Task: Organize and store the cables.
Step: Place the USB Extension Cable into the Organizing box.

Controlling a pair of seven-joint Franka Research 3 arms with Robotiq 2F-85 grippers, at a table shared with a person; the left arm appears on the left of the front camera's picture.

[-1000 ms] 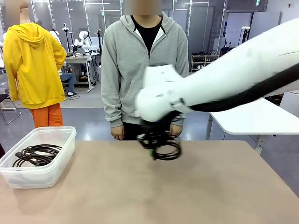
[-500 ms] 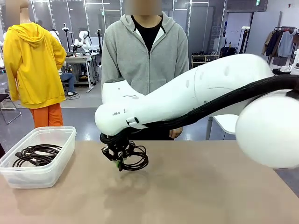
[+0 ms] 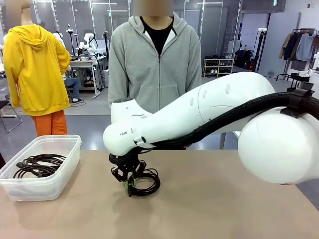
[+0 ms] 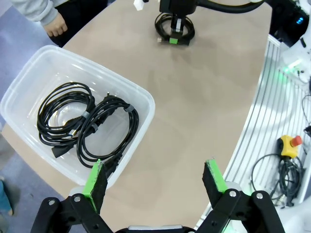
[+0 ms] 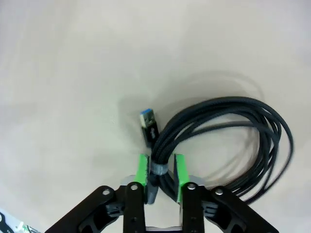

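A coiled black cable (image 3: 144, 182) lies flat on the tabletop (image 3: 209, 209), roughly midway along it and nearer the far edge, its blue-tipped plug (image 5: 148, 121) poking out beside the loop. The right pincer (image 3: 130, 185) stands over it, green pads either side of the taped bundle; whether they grip or merely flank it I cannot tell. Two more coiled cables (image 4: 87, 124) sit side by side in the clear plastic bin (image 3: 62, 174) at the tabletop's left edge. The left pincer (image 4: 155, 182) hangs off to the side of that bin, fingers wide apart, holding nothing. A person in a grey hoodie (image 3: 154, 69) stands at the far edge.
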